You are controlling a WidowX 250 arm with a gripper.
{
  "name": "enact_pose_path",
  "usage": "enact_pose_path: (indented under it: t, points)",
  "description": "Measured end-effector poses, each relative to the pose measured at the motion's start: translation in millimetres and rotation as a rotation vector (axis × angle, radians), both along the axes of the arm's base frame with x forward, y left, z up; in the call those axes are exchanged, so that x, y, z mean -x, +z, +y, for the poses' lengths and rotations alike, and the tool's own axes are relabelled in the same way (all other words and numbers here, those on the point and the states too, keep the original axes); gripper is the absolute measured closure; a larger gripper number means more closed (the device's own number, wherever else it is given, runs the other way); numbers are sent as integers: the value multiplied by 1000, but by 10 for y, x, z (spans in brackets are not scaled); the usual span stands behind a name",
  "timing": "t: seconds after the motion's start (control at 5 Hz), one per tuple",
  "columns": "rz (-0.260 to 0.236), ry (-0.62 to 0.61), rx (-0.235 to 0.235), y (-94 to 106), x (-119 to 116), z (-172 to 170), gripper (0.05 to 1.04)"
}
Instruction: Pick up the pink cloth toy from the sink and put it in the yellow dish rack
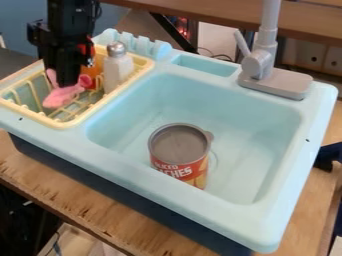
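Item: wooden table (87, 205), lower left of the frame, its worn front edge nearest the camera.

Item: toy sink (133, 177), pale blue, set at a slant across the centre of the frame.

Item: can (179, 157), one, grey-topped with a red and orange label; stood near the middle of the frame on the basin floor.

Item: dish rack (70, 123), yellow, slatted; fitted at the left of the frame, beside the basin.

Item: pink thing (61, 97), one, rounded and irregular; lay at the rack, upper left of the frame, partly hidden behind the gripper's tip. Judged light, probably soft and yielding, little at risk of breakage; it might fold or slip if pinched only at a thin edge. Best hold: the thicker middle, the lobes being less sure.

Item: gripper (67, 83), black, upper left, pointing down at the pink thing, close against it in the view. Whether it was open or closed, or had a grip, I could not tell.

Item: shaker (118, 71), white with a metallic cap, upright in the rack, right of the gripper; orange object (98, 70) just beside it.

Item: faucet (259, 65), grey, upper right, at the sink's far edge.
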State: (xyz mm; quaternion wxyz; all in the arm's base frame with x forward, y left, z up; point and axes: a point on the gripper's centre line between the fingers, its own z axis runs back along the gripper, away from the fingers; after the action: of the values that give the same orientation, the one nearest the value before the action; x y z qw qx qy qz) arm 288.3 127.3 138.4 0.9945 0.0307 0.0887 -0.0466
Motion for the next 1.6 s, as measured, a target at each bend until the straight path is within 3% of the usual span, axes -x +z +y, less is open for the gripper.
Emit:
enact_pose_path:
  t: [0.4, 0.6, 0.8, 1.0, 1.2, 1.4, 1.6]
  points:
    - [16, -17, 40, -150, -5, -47, 775]
    - [28, -1, 37, -136, 20, -49, 488]
    - [-11, 14, 22, 15, 77, -72, 189]
    - [-33, 25, 27, 150, 139, -118, 75]
    - [-61, 21, 52, 378, 242, -259, 81]
    - [-57, -117, 132, 360, 255, -689, 82]
    - [-22, -180, 184, 322, 352, -1016, 82]
